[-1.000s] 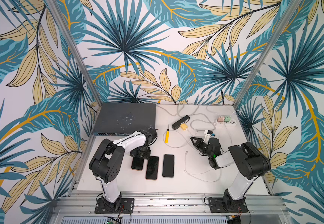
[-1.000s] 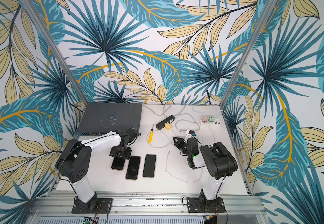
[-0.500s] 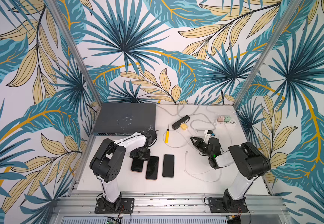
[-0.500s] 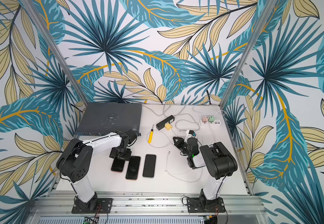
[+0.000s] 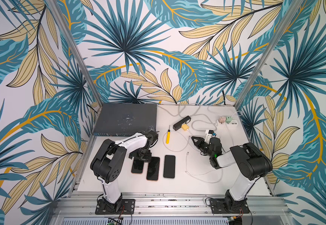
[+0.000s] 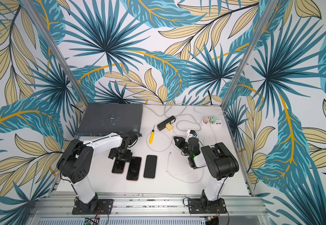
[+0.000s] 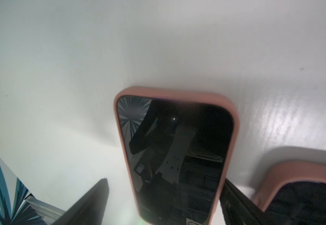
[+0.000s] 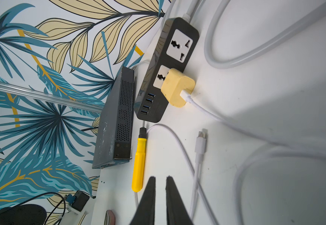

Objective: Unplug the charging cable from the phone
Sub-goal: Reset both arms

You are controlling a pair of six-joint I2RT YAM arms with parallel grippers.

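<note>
Both grippers have loosened over the last second: the left gripper (image 7: 164, 179) has spread wider and the right gripper (image 8: 160, 178) has cracked apart. The left one stands wide over the 12 o'clock end of a pink-cased phone (image 7: 175, 148), gripping nothing. One finger is clear of the case and the other is down in the gap toward a second pink-cased phone (image 7: 304, 187). A dark phone (image 5: 169, 166) ends that row at 3 o'clock, and all three lie flat at about 7 o'clock on the desk (image 5: 177, 187).

The right gripper's fingers show only a narrow slit between them and pinch nothing. Just beside their tips lies the charging cable (image 8: 200, 145), its white plug free on the desk and in no phone. It sits at 1 o'clock from the phones, well apart from them.

At 9 o'clock of this gripper lies a yellow screwdriver (image 5: 167, 134). At 11 o'clock is a black power strip (image 5: 181, 122) with a yellow charger (image 8: 176, 88) plugged in. A grey network switch (image 5: 125, 118) sits at 12 o'clock of the left gripper.
</note>
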